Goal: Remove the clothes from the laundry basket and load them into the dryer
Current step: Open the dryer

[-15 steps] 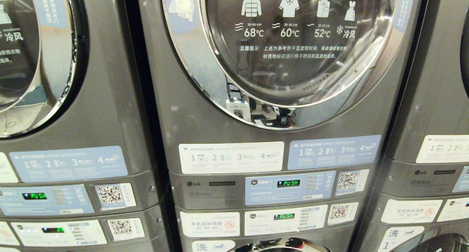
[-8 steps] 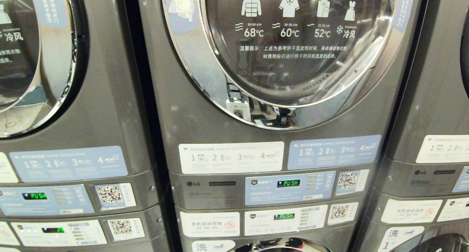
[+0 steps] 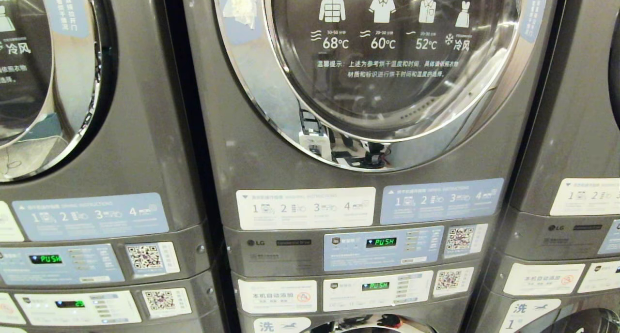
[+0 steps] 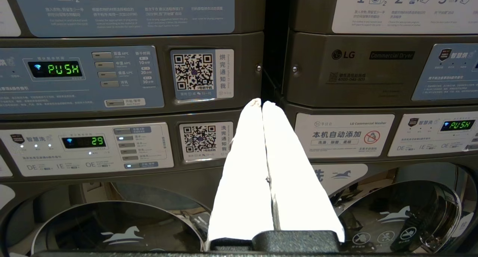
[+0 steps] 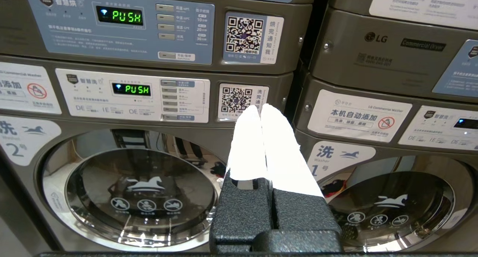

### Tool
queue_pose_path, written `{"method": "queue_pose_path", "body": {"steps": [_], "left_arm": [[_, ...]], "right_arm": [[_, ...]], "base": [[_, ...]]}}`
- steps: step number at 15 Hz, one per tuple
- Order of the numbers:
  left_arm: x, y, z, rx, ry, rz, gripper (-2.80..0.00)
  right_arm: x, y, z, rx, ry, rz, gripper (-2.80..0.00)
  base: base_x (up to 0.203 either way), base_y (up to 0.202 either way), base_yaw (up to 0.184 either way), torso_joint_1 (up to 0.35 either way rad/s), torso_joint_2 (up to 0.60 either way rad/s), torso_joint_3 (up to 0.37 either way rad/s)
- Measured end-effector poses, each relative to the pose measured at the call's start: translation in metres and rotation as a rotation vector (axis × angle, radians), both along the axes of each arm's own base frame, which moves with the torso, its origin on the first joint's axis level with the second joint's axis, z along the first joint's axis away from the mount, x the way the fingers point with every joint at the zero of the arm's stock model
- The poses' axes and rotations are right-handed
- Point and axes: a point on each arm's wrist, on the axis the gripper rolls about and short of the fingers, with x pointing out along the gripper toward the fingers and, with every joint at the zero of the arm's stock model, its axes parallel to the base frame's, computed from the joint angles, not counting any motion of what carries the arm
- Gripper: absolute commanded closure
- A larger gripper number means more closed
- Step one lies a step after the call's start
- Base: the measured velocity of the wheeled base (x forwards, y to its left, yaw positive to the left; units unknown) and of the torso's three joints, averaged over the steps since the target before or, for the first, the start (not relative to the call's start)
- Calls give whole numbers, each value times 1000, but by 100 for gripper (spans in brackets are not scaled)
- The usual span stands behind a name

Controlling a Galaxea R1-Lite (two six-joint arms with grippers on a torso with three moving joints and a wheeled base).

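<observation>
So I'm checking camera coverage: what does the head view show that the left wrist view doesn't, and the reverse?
Only the head view shows the dryer door, shut, with its temperature chart. Only the left wrist view shows the left hand, fingers shut and empty, and two washer doors. Both show grey stacked machines, green PUSH displays and QR codes. Neither shows a basket or clothes.

Head: we look level at the middle dryer (image 3: pixel 358 129), close up.
Left wrist: we face the control panels (image 4: pixel 82 77) of two stacks.
Right wrist: we sit lower, facing the washer doors (image 5: pixel 130 189).
Shared: the PUSH displays (image 3: pixel 381 242).
</observation>
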Motion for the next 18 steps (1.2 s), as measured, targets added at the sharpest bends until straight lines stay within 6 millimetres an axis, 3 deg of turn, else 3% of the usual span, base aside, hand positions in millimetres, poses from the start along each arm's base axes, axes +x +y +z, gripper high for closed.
{"method": "queue_pose_path", "body": {"steps": [5,8,10,13,16,18], "left_arm": [[0,0,0,0,0,0,0],[0,0,0,0,0,0,0],[0,0,0,0,0,0,0],[0,0,0,0,0,1,0],[0,0,0,0,1,0,0],[0,0,0,0,0,0,0]], "right_arm": [[0,0,3,3,-23,2,0],[-5,1,22,-9,-101,48,0],[-13,1,57,2,-169,46,0],[-9,1,139,54,-216,46,0],[28,2,228,114,-224,106,0],[63,5,259,152,-173,247,0]], "base": [[0,0,0,0,0,0],[0,0,0,0,0,0],[0,0,0,0,0,0],[0,0,0,0,0,0],[0,0,0,0,0,0],[0,0,0,0,0,0]]}}
